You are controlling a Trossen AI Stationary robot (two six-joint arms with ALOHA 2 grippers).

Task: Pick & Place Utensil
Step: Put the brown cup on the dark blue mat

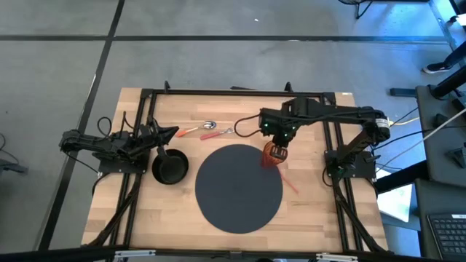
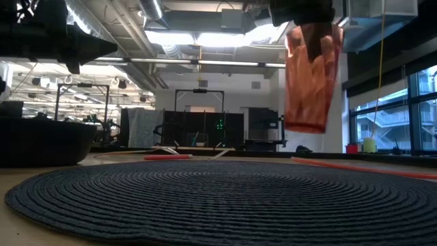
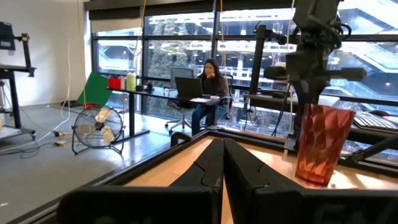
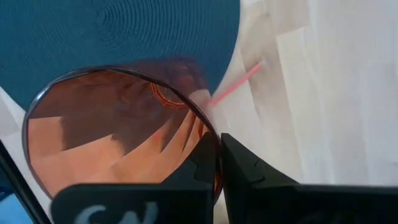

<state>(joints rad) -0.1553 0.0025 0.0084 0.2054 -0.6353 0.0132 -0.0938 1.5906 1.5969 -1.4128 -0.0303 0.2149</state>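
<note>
A red translucent faceted cup (image 1: 274,155) hangs over the far right edge of the dark round placemat (image 1: 239,188), in my right gripper (image 1: 277,143). In the low view the cup (image 2: 313,82) is clear of the mat (image 2: 218,198). Two red-handled utensils, a spoon (image 1: 200,129) and a fork (image 1: 220,133), lie flat on the wood beyond the mat. My left gripper (image 1: 173,132) is shut and touches nothing. It hovers at the table's left, above and just beyond the black bowl (image 1: 169,167). My right gripper (image 4: 219,146) pinches the cup's wall at the rim (image 4: 208,134), one finger inside the cup and one outside. The fingers come from above, pointing down; the inner finger (image 2: 314,44) shows dark through the wall. The cup hangs below them, roughly upright and lifted clear of the mat.
A thin red stick (image 1: 290,185) lies on the wood right of the mat, under the cup in the right wrist view (image 4: 236,84). A black frame (image 1: 240,92) borders the table. A person sits at a desk (image 3: 208,84) in the room beyond.
</note>
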